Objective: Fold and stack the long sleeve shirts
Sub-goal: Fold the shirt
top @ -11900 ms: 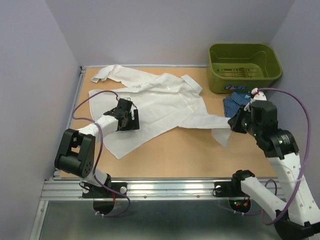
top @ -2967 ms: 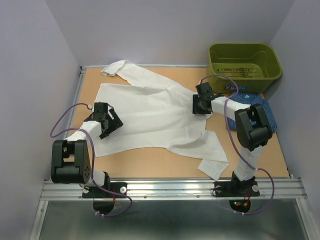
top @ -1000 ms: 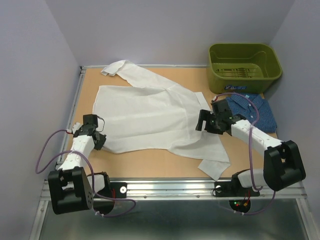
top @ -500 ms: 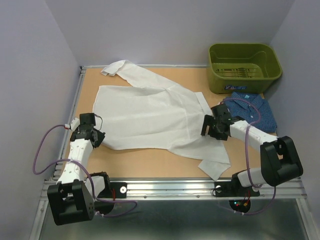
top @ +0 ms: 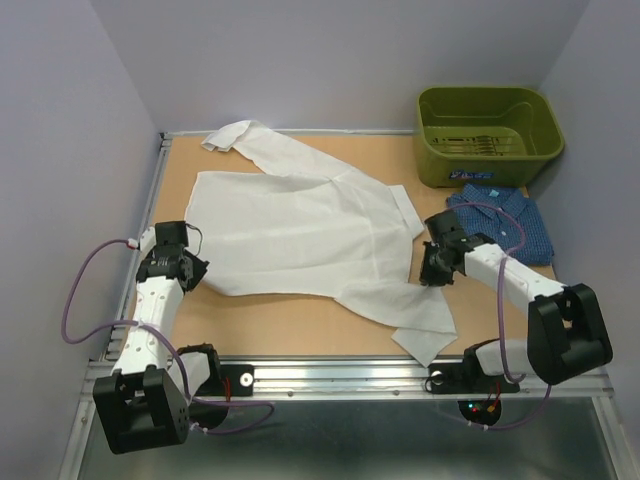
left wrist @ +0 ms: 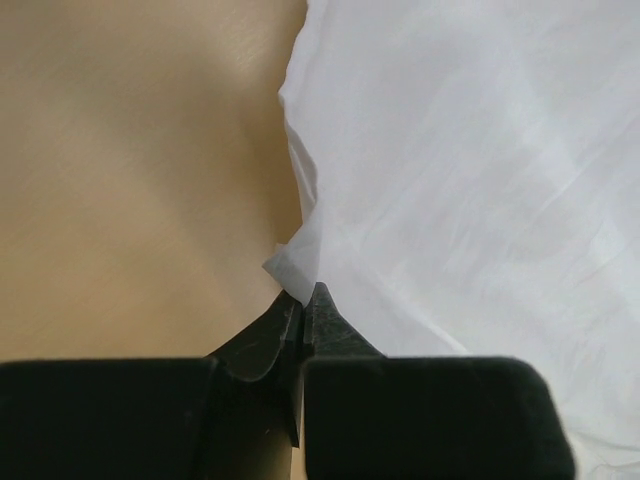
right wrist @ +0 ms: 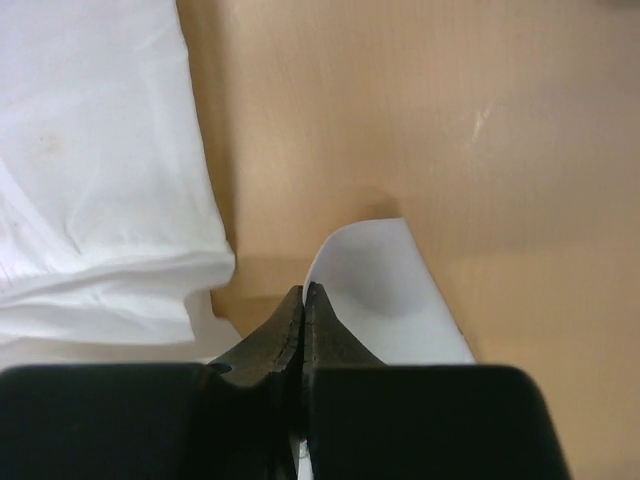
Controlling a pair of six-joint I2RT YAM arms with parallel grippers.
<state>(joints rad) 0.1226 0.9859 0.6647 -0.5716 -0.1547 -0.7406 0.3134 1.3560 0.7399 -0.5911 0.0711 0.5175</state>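
Observation:
The white long sleeve shirt [top: 300, 225] lies spread flat across the table, one sleeve trailing to the far left corner and the other down to the front right. My left gripper [top: 195, 272] is at its near left hem corner. In the left wrist view the gripper [left wrist: 303, 292] is shut on a small pinch of that white shirt [left wrist: 450, 150]. My right gripper [top: 428, 275] is at the right side of the shirt. In its wrist view the gripper [right wrist: 304, 290] is shut on a raised white fold [right wrist: 385, 290]. The dark blue shirt [top: 505, 222] lies beside it at the right.
An olive-green bin [top: 488, 120] stands at the far right corner, just behind the blue shirt. Bare tan table [top: 300, 318] shows along the front edge and down the left side. Grey walls close in the back and both sides.
Both grippers have closed on the white shirt's edges. The right gripper moved forward and down to the cloth by the front right sleeve. The left one moved well to the left onto the hem corner.

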